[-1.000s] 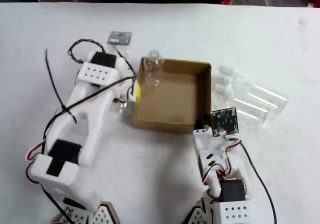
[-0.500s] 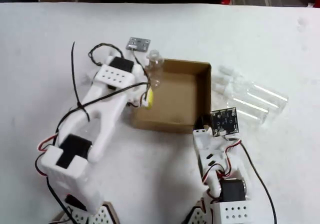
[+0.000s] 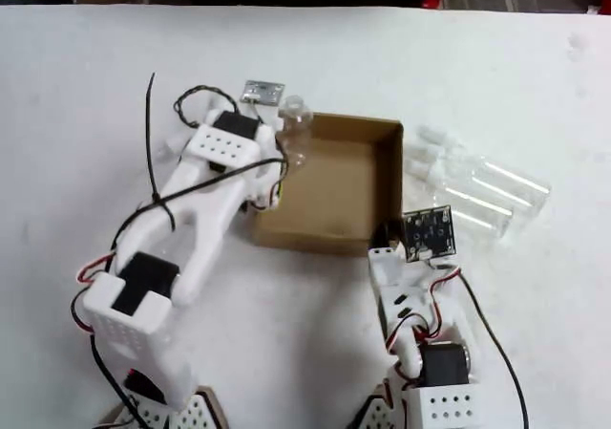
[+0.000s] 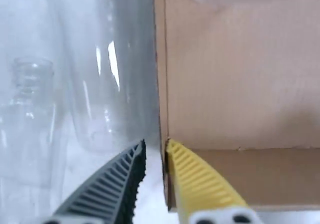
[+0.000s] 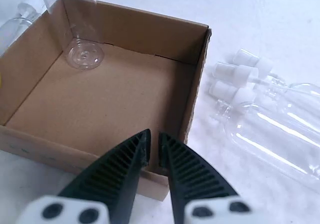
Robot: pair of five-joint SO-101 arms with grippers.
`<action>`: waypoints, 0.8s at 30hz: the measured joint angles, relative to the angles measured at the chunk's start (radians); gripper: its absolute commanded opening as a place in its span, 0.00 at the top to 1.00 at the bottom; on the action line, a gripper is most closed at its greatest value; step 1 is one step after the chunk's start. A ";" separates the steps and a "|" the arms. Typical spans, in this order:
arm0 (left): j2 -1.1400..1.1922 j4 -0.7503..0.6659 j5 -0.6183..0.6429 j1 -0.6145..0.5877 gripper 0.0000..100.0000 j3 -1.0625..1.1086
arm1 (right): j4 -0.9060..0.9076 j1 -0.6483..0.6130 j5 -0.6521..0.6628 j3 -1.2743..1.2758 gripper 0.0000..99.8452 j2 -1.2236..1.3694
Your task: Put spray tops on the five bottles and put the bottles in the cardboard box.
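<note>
The cardboard box stands open at mid-table, with one uncapped clear bottle upright in its far left corner; its base rests on the box floor. My left gripper straddles the box's left wall, yellow finger inside and grey finger outside, partly open around that wall. Two uncapped bottles lie outside that wall. Bottles with white spray tops lie right of the box. My right gripper is slightly open and empty at the box's near right corner.
The table's far edge runs along the back, with dark floor beyond. Black cables loop off the left arm. Bare white tabletop lies between the two arm bases and to the far left.
The left arm swung right and forward to the box, and its fingers came down over the left wall. The right arm, box and bottles stayed put.
</note>
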 measured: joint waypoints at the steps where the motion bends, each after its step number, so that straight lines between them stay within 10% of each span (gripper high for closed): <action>1: 0.000 0.014 0.002 0.002 0.91 0.000 | 0.000 0.000 0.000 0.000 0.98 0.000; 24: 0.000 0.143 0.005 0.107 0.90 0.000 | 0.000 0.000 0.000 0.000 0.98 0.000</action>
